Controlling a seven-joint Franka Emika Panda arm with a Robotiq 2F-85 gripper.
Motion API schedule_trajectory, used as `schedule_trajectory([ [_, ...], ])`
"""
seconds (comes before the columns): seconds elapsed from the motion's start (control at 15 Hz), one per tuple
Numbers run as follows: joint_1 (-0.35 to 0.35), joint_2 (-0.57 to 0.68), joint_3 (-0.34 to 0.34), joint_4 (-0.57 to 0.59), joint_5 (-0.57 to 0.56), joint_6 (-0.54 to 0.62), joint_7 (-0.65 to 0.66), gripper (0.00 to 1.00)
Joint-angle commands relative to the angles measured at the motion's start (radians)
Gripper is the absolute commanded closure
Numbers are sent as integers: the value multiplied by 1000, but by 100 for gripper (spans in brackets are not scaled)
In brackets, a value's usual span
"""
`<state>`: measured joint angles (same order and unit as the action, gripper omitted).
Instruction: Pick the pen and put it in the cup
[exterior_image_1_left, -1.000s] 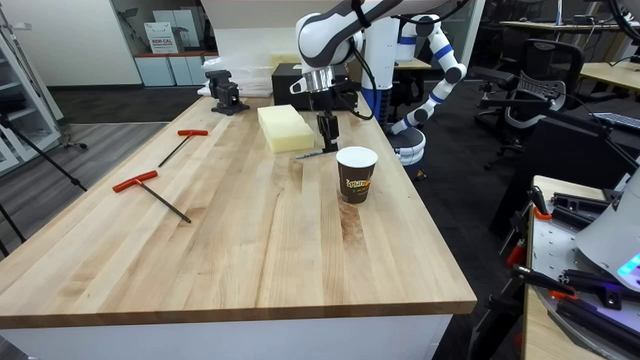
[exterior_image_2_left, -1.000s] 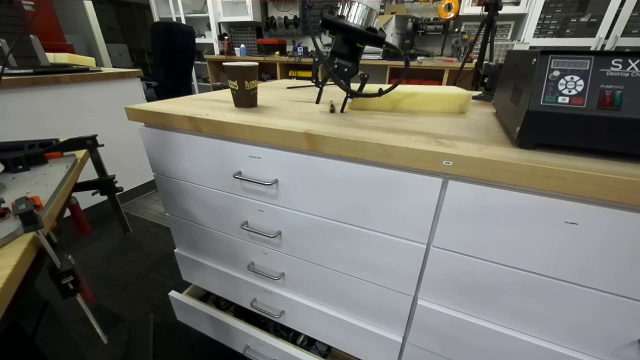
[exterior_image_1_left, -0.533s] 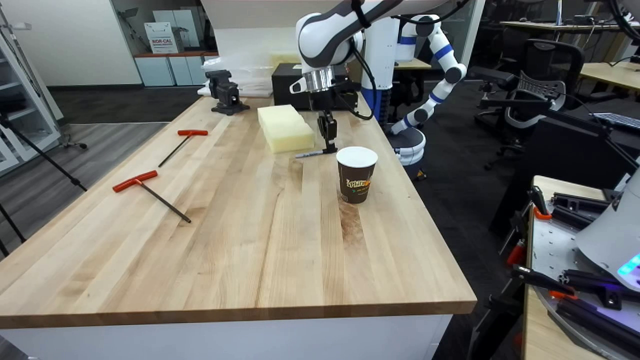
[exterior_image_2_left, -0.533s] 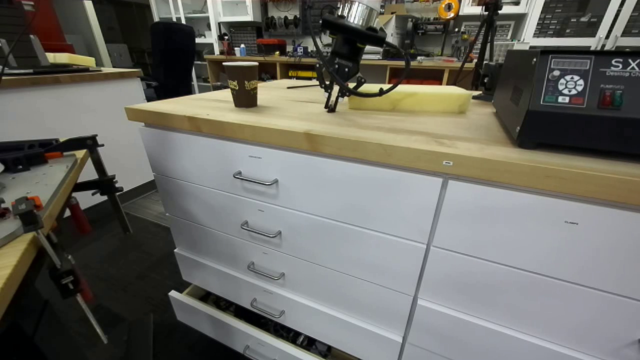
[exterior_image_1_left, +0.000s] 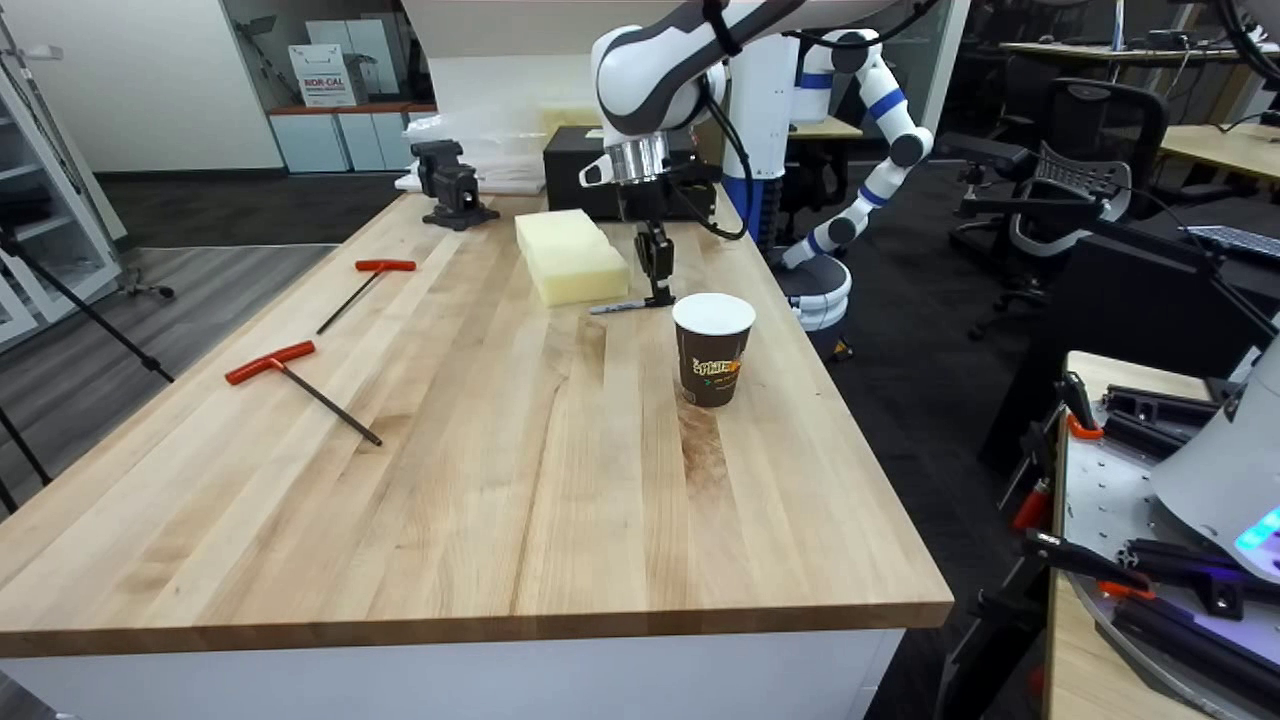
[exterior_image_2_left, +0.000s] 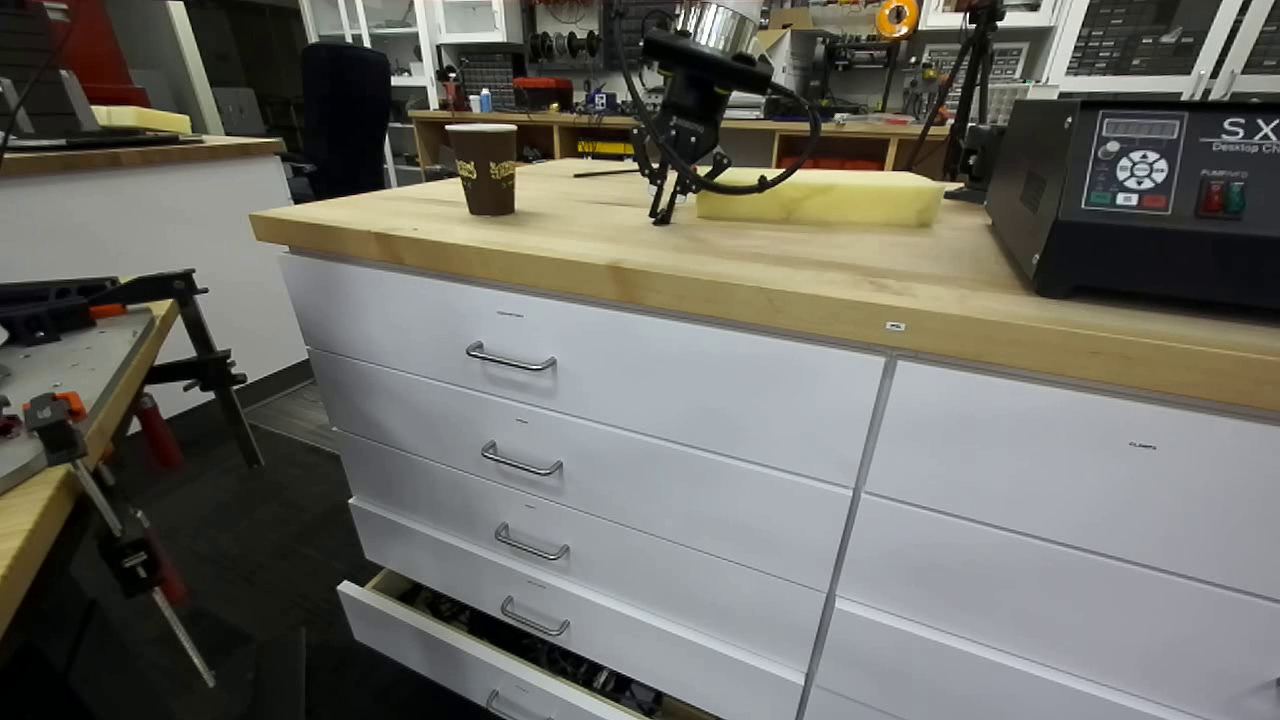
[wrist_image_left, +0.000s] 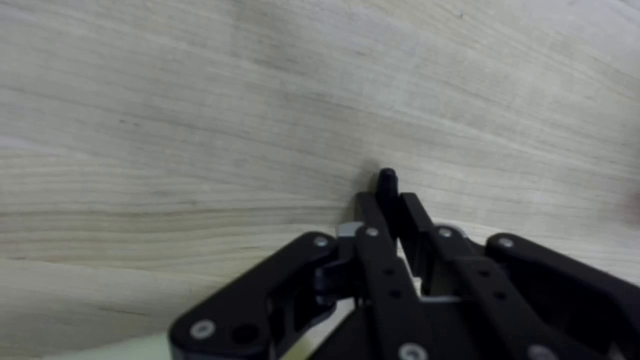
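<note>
On tabletop (exterior_image_1_left: 480, 500), cup (exterior_image_1_left: 712, 360) upright, hand (wrist_image_left: 389, 204) gripping pen (wrist_image_left: 387, 180); below, ajar drawer (exterior_image_2_left: 430, 650) holding dark items (exterior_image_2_left: 558, 658).

In the wrist view the tool (wrist_image_left: 388, 198) hides most of the pen (wrist_image_left: 387, 179); seven o'clock, a cut-off pale block (wrist_image_left: 125, 350); three o'clock, a blurred reddish patch (wrist_image_left: 633, 206).

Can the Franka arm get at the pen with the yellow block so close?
Apparently yes: the jaws look closed on the pen, its dark end poking past them; the yellow block lies beside, not over it.
</note>
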<state>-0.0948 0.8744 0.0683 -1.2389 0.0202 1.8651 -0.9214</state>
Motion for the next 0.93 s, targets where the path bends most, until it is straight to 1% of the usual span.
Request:
schedule_trajectory([
  [0.0, 2, -39, 3, -21, -16, -11, 27, 96],
  [0.2, 9, -58, 1, -20, -24, -29, 30, 96],
  [0.47, 18, -113, 0, -39, -31, -42, 38, 96],
  [0.73, 29, -208, -6, -96, -44, -62, 59, 96],
  [0.87, 31, -273, -8, -157, -52, -73, 80, 96],
])
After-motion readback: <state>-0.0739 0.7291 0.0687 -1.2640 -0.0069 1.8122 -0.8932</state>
